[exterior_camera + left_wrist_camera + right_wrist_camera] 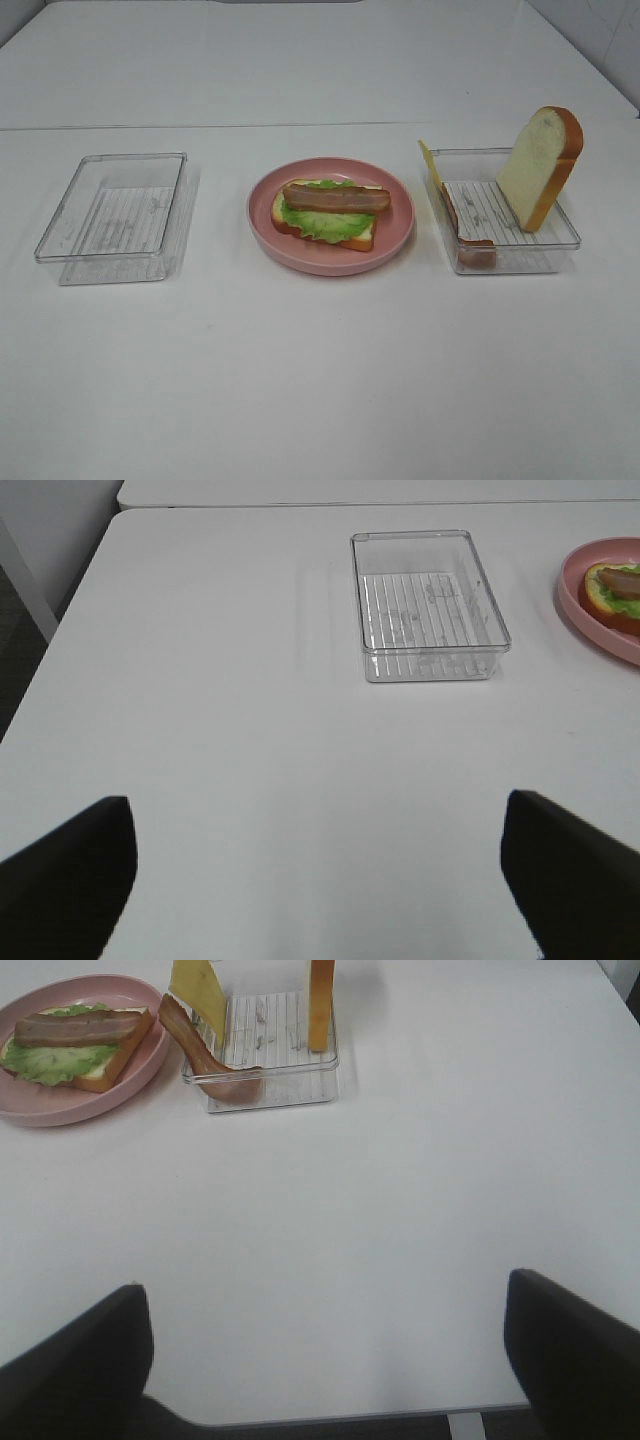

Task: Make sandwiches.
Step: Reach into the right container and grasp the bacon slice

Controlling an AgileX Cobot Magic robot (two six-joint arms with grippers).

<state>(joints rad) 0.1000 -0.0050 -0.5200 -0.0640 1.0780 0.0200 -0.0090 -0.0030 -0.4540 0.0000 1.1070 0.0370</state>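
The half-built sandwich (328, 212) is sitting on the pink plate (330, 266) at the middle of the bench (320, 390), its bacon lying along its length. The spare bread slice (540, 165) is standing upright in the clear tray (560, 246) toward the bench's right edge, and the cheese square (428, 160) is leaning on the tray wall nearest the plate. The right claw (330, 1295) is hanging wide open and holding nothing over the front edge. The tray is lying ahead of it, with the slice turned edge-on, so this arm is the nearer. The left claw (315, 815) is gaping too, holding nothing.
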